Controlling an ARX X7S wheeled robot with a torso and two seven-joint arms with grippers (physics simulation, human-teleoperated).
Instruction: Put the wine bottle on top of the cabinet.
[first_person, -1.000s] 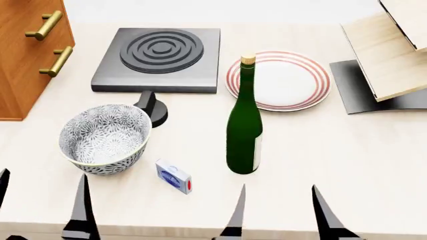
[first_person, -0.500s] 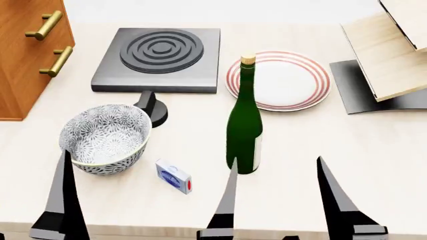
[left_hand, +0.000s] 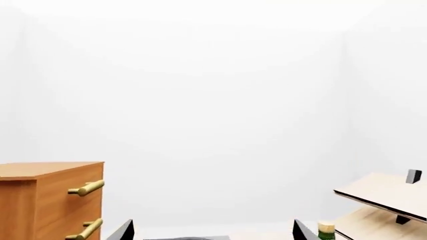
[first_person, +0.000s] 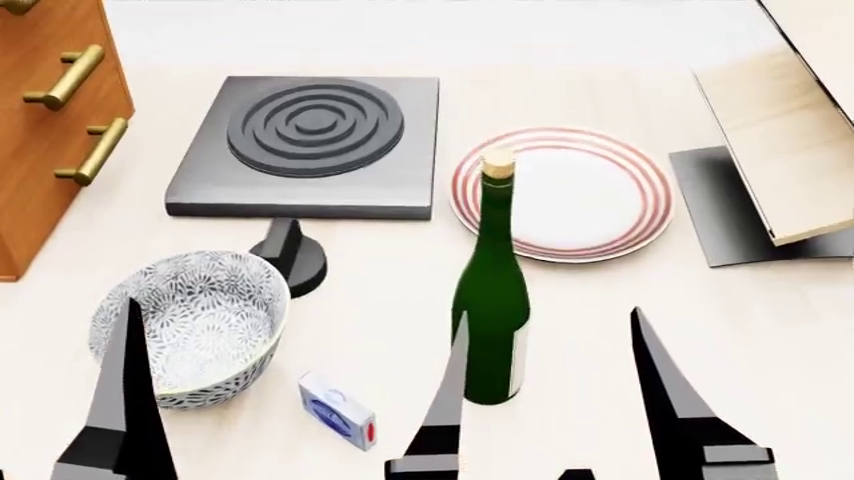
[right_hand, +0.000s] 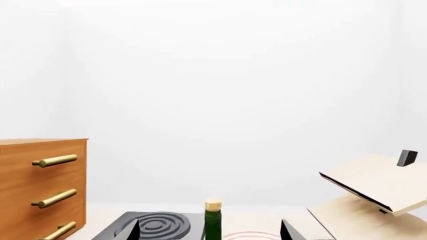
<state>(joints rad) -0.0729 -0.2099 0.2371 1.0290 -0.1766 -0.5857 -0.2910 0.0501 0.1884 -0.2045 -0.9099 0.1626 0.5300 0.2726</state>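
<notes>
The wine bottle (first_person: 490, 300), dark green with a tan cork, stands upright on the pale table in front of the plate. My right gripper (first_person: 550, 318) is open well short of it. In the head view its left finger (first_person: 447, 400) overlaps the bottle's base. In the right wrist view the bottle neck (right_hand: 213, 222) rises between the spread fingertips of the right gripper (right_hand: 210, 231), untouched. My left gripper (left_hand: 213, 231) is open and holds nothing. One of its fingers (first_person: 123, 400) shows in front of the bowl. The orange-brown cabinet (first_person: 40, 120) stands at the far left, its lighter top (left_hand: 50, 169) bare.
A dark hotplate (first_person: 307, 135) with a knob (first_person: 294, 262) lies behind a patterned bowl (first_person: 194, 325). A red-ringed plate (first_person: 587, 190) lies behind the bottle. A small blue-white box (first_person: 336, 410) lies near the front edge. A pale slatted rack (first_person: 787, 130) stands at the right.
Both grippers have risen further into the head view, fingers pointing forward. The head view has shifted, so the table's things sit lower in the picture. The bottle has not moved.
</notes>
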